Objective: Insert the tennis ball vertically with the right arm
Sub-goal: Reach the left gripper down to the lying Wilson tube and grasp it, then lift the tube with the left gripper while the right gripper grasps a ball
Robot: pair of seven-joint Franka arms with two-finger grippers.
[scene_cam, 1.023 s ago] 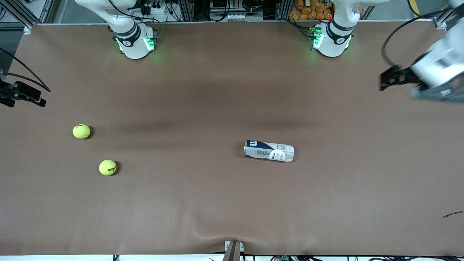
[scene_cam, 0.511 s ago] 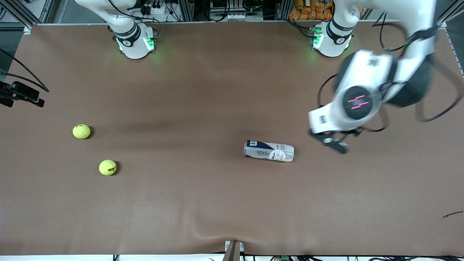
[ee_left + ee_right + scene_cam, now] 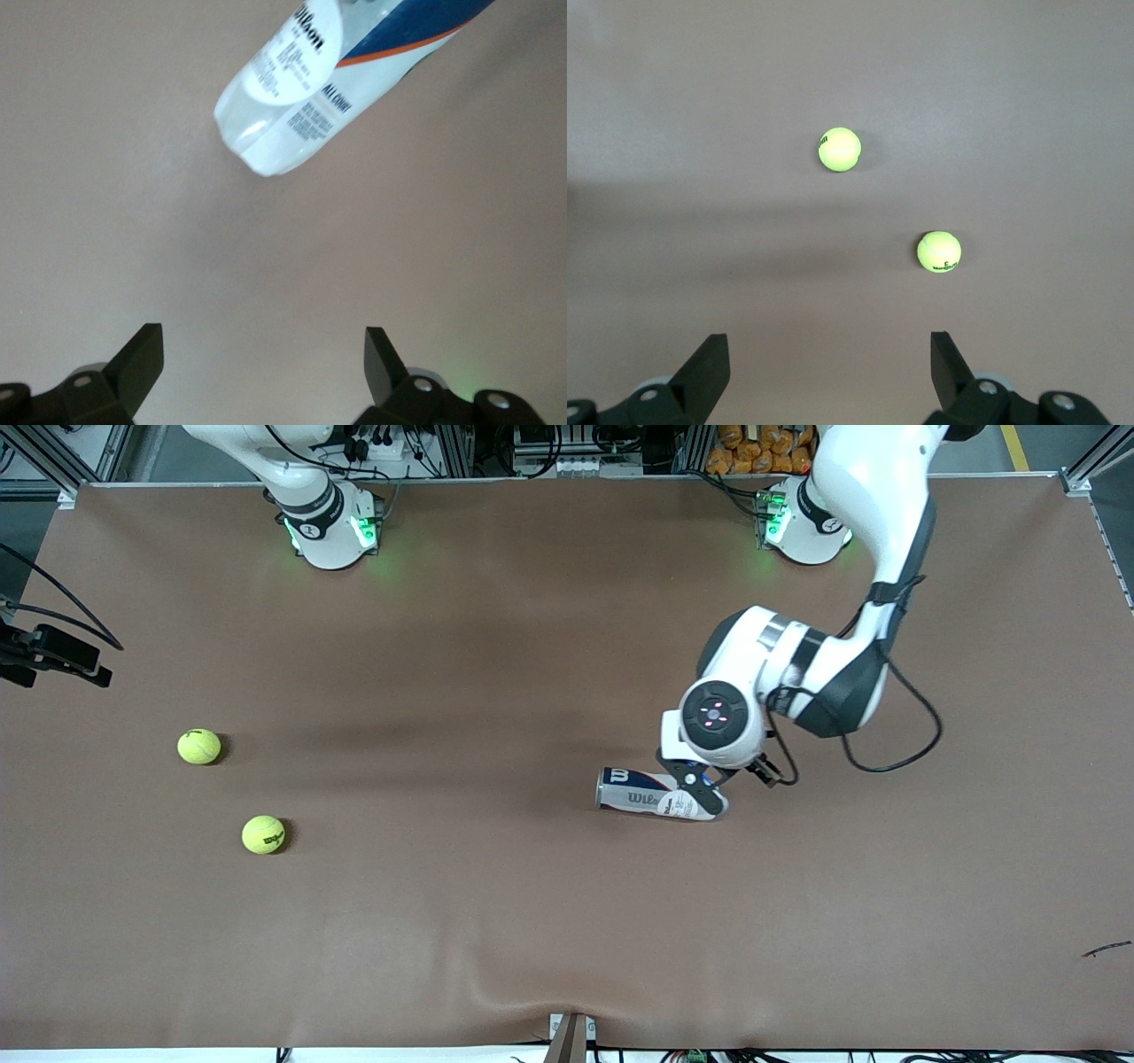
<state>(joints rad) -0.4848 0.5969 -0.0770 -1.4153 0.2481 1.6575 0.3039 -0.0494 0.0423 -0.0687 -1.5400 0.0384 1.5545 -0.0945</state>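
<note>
Two yellow-green tennis balls (image 3: 199,746) (image 3: 264,834) lie toward the right arm's end of the table. In the right wrist view both balls (image 3: 840,149) (image 3: 939,251) sit well ahead of my right gripper (image 3: 828,359), which is open, empty and high up. Its black hand (image 3: 53,657) shows at the table's edge. A white and blue Wilson can (image 3: 642,790) lies on its side near the middle. My left gripper (image 3: 700,784) hangs open over the can's clear end (image 3: 292,115), with nothing between its fingers.
Both arm bases (image 3: 330,527) (image 3: 806,522) stand along the back edge. A black cable (image 3: 895,757) loops off the left arm's wrist. A small dark scrap (image 3: 1107,949) lies near the front corner at the left arm's end. A bracket (image 3: 571,1036) juts up at the front edge.
The left arm has swung in from the left arm's end of the table and come down over the can. The right gripper, the balls and the can have not moved.
</note>
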